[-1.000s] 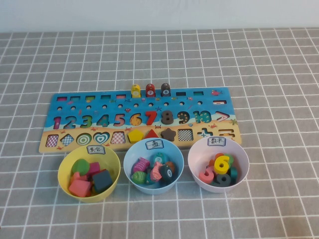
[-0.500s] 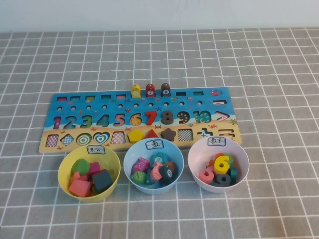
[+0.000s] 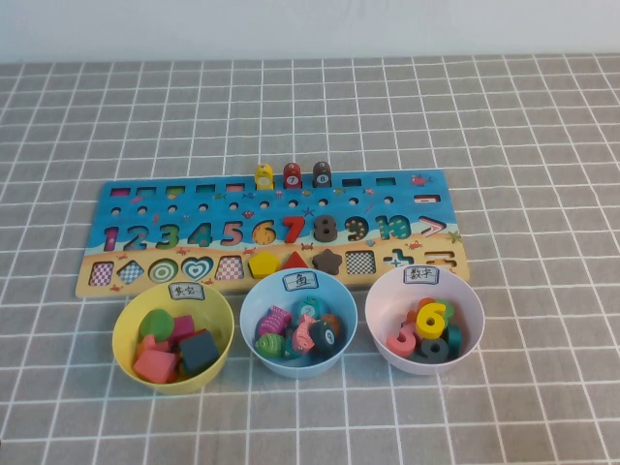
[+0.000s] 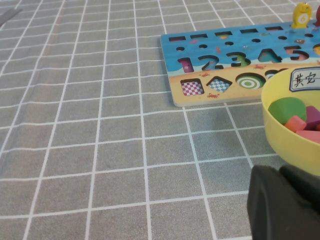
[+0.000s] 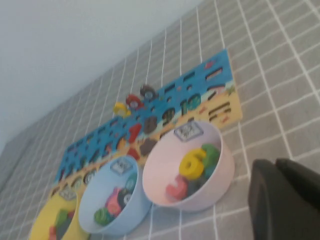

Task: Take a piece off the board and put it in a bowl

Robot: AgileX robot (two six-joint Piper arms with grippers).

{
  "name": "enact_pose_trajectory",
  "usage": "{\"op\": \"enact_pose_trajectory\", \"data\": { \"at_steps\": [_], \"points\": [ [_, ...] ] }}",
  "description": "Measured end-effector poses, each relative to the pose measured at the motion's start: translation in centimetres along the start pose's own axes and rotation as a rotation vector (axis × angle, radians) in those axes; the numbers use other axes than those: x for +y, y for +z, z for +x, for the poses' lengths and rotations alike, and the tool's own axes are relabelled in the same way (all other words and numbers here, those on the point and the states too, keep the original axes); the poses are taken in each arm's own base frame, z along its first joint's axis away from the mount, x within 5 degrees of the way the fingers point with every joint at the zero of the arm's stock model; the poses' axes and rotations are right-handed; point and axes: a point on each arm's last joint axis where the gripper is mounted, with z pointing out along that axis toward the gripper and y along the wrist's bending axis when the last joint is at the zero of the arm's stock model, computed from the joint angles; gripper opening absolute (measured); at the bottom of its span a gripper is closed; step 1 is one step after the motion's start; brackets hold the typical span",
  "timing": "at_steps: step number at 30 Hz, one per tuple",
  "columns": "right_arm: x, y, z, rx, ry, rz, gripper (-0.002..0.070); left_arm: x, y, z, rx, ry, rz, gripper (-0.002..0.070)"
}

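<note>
The board (image 3: 271, 232) lies flat on the grey checked tabletop (image 3: 523, 145), long axis running left-right across the high view, number row 1-10 above the sandy strip w/ shape cut-outs nearest the robot. Three small pegs stand upright along its far edge: yellow (image 3: 263, 177), red (image 3: 292, 176), dark (image 3: 322, 174).

The star piece (image 3: 327, 261) sits in the sandy strip, just right of the red triangle block (image 3: 294, 261), which is just right of the yellow hexagon block (image 3: 263, 263). Star is roughly symmetric, no clear long axis; one rounded point faces the far edge of the board.

Three bowls in a row just on the robot's side of the board: yellow bowl (image 3: 129, 360) at left w/ white label on its far rim, holding green, pink, red and dark blue blocks; light blue bowl (image 3: 250, 334) in the middle w/ fish pieces; pale pink bowl (image 3: 380, 339) at right w/ number pieces.

Left end effector (image 4: 285, 205): dark bulk low in the left wrist view, near the yellow bowl; open or closed, can't tell. Right end effector (image 5: 285, 200): dark bulk in the right wrist view, beside the pink bowl; state can't tell either. Only the left one appears in the high view, barely, at the bottom-left corner.
</note>
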Motion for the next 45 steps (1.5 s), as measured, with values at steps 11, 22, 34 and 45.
{"op": "enact_pose_trajectory", "data": {
  "at_steps": [11, 22, 34, 45],
  "points": [
    [4.0, 4.0, -4.3, 0.552, -0.134, 0.196, -0.0017, 0.0, 0.0, 0.0, 0.0, 0.0, 0.0, -0.0004],
    [6.1, 13.4, -9.0, 0.843, -0.251, 0.279, -0.0017, 0.0, 0.0, 0.0, 0.002, 0.0, 0.0, -0.0005],
    [12.3, 24.9, -6.4, 1.032, -0.455, 0.182, -0.0017, 0.0, 0.0, 0.0, 0.002, 0.005, 0.0, -0.0004],
    [14.7, 32.6, -3.8, 1.158, -0.506, 0.169, -0.0013, 0.0, 0.0, 0.0, 0.004, 0.0, 0.0, -0.0004]
  ]
}}
